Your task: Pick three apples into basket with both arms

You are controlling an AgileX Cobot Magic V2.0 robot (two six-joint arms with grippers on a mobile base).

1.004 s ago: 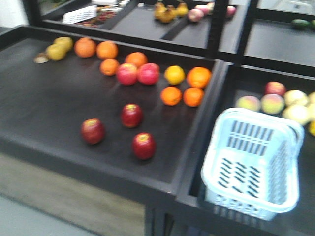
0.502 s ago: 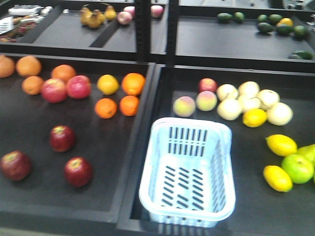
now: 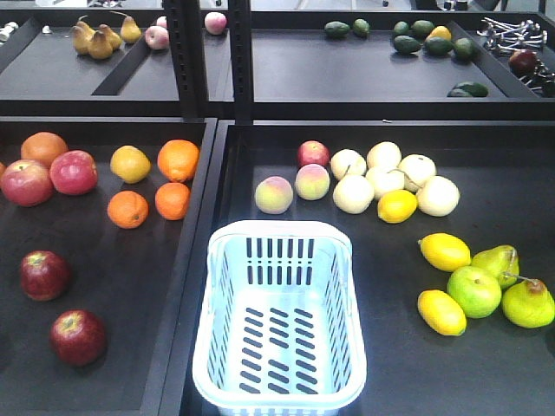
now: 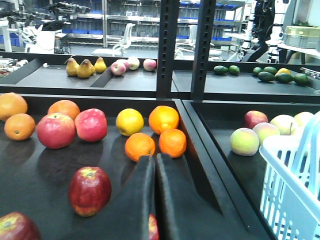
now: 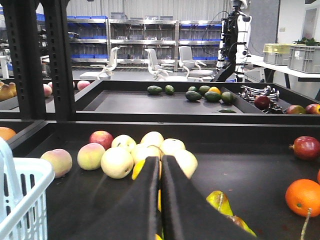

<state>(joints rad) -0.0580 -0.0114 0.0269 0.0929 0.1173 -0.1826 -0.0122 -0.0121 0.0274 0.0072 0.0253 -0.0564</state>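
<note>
Two dark maroon apples point(image 3: 45, 275) point(image 3: 78, 337) lie in the left tray in the front view. The left wrist view shows one apple point(image 4: 89, 190) left of my left gripper point(image 4: 155, 165), another point(image 4: 15, 227) at the bottom left corner, and a red sliver point(image 4: 152, 229) behind the closed fingers. That gripper is shut and holds nothing. The pale blue basket point(image 3: 277, 228) stands empty in the right tray, with its rim point(image 4: 280, 145) showing at the left wrist view's right edge. My right gripper point(image 5: 160, 162) is shut and empty, to the right of the basket point(image 5: 30, 172).
Oranges point(image 3: 173, 200) and pink-red apples point(image 3: 73, 172) lie behind the maroon apples. Peaches point(image 3: 274, 194), pale round fruit point(image 3: 354, 193), lemons point(image 3: 445, 251) and green pears point(image 3: 528, 303) surround the basket. A raised tray divider point(image 3: 195, 260) separates the two trays. Black shelf posts point(image 3: 238, 61) stand behind.
The front view has swung to the right: the basket has gone from the right edge to the centre, the apples have slid left, and one has left the frame.
</note>
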